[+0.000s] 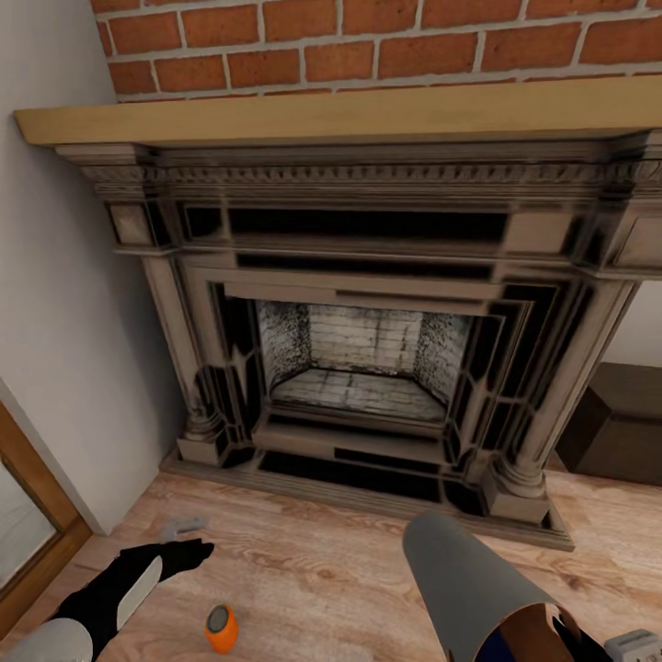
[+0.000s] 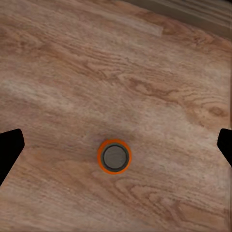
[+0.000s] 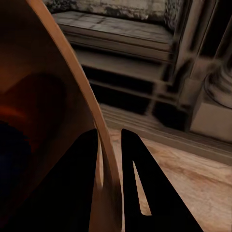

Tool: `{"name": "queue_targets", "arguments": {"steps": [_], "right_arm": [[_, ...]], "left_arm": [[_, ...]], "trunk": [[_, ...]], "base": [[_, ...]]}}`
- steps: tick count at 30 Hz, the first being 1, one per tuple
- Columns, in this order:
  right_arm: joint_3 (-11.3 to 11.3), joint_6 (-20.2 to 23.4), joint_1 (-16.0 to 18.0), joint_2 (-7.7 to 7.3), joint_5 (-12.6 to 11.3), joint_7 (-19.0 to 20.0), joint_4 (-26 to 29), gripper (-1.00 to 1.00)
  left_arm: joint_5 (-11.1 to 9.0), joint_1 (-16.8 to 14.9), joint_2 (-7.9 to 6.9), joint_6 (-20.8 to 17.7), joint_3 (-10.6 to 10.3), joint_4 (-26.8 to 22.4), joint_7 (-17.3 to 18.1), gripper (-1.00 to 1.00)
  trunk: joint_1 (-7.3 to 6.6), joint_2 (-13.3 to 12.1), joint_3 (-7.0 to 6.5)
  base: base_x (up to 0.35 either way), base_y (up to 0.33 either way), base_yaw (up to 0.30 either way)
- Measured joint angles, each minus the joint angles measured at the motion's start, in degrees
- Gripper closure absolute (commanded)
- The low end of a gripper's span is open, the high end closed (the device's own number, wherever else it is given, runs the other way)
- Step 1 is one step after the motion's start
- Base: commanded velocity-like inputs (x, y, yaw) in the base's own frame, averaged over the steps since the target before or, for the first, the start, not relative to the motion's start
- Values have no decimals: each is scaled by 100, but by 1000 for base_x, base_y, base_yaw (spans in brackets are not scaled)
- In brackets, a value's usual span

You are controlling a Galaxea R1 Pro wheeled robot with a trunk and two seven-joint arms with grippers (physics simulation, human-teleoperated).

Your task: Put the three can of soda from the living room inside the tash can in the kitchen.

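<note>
One bright orange can of soda (image 1: 221, 628) stands upright on the wood floor in front of the fireplace; the left wrist view looks straight down on its grey top (image 2: 114, 156). My left gripper (image 1: 184, 541) hovers above and just left of it, open, its black fingertips (image 2: 10, 147) spread wide at either side of the can. My right gripper (image 3: 110, 164) is shut on the rim of the tash can (image 1: 464, 579), which it holds tilted, grey outside and brown inside. Inside the bin I see a dark blue shape (image 3: 12, 164) and an orange glow; their outlines are unclear.
A large carved fireplace (image 1: 368, 368) with a stone hearth step (image 1: 368, 473) stands right ahead under a brick wall. A white wall and a wooden door frame (image 1: 37, 515) close off the left. A dark wooden box (image 1: 616, 423) sits at the right.
</note>
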State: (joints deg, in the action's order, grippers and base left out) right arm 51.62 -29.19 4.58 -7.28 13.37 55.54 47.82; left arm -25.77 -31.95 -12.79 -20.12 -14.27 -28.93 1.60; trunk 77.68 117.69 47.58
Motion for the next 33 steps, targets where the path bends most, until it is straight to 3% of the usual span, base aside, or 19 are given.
{"name": "queue_targets", "arguments": {"steps": [4, 5, 9, 10, 11, 13, 14, 16, 17, 19, 21, 22, 25, 26, 30, 33], "right_arm": [[-90, 457, 8, 152, 113, 9, 367, 100], [-91, 641, 9, 185, 38, 4, 505, 100], [-127, 1665, 14, 332, 8, 6, 1330, 100], [-272, 2324, 11, 396, 143, 6, 1821, 100], [-446, 2658, 11, 430, 202, 0, 2187, 100], [-588, 3095, 16, 452, -25, -13, 2568, 100], [-729, 3567, 17, 462, 35, -17, 2951, 100], [-843, 4093, 23, 467, 29, -24, 3356, 100], [-940, 4617, 36, 453, 96, -20, 3682, 100], [-1054, 5091, 72, 423, 18, -18, 3910, 100], [-1296, 5862, 396, 332, 234, -21, 4101, 100], [-1348, 5981, 546, 301, 230, -57, 4161, 100], [-1772, 7045, 1130, 143, 221, -14, 4250, 100], [-2008, 7420, 1354, 97, 468, -14, 4250, 100], [-2493, 7922, 1970, 75, 1471, -166, 3751, 100], [-2668, 7973, 2212, 77, 1866, -438, 3179, 100]], "left_arm": [[29, -66, 107, 63, 49, 200, -8, -100], [30, -69, 121, 66, 52, 209, -9, -100], [31, -79, 229, 85, 64, 240, -10, -100], [28, -81, 269, 97, 68, 248, -10, -100], [28, -83, 285, 103, 69, 252, -10, -100], [29, -82, 295, 107, 71, 254, -11, -100], [28, -83, 301, 109, 71, 255, -11, -100], [28, -83, 305, 110, 72, 255, -11, -100], [28, -83, 307, 111, 73, 255, -11, -100], [28, -83, 309, 113, 72, 256, -11, -100], [28, -85, 312, 114, 71, 254, -12, -100], [28, -83, 311, 113, 72, 252, -14, -100], [26, -84, 312, 113, 73, 248, -37, -100], [24, -85, 313, 111, 75, 247, -71, -100], [17, -85, 313, 120, 83, 245, -205, -100], [13, -83, 312, 126, 87, 242, -252, -100]], "trunk": [[0, 0, 1], [0, 0, 0], [0, 0, 0], [0, 0, 0], [0, 0, 0], [0, 0, -1], [0, 0, 0], [0, 0, 0], [0, 0, 0], [0, 0, 0], [1, -1, 0], [0, -1, 0], [0, 0, -1], [0, -1, -1], [1, -1, 0], [44, 78, 36]], "base": [[1, 0, 0], [0, 0, 0], [0, 0, 0], [0, 0, 0], [0, 0, 0], [0, 0, 0], [0, 0, 0], [0, 0, 0], [0, 0, 0], [0, 0, 0], [0, 0, 0], [0, 0, 0], [0, 0, 0], [0, 0, 0], [0, 0, 0], [0, 0, 0]]}}
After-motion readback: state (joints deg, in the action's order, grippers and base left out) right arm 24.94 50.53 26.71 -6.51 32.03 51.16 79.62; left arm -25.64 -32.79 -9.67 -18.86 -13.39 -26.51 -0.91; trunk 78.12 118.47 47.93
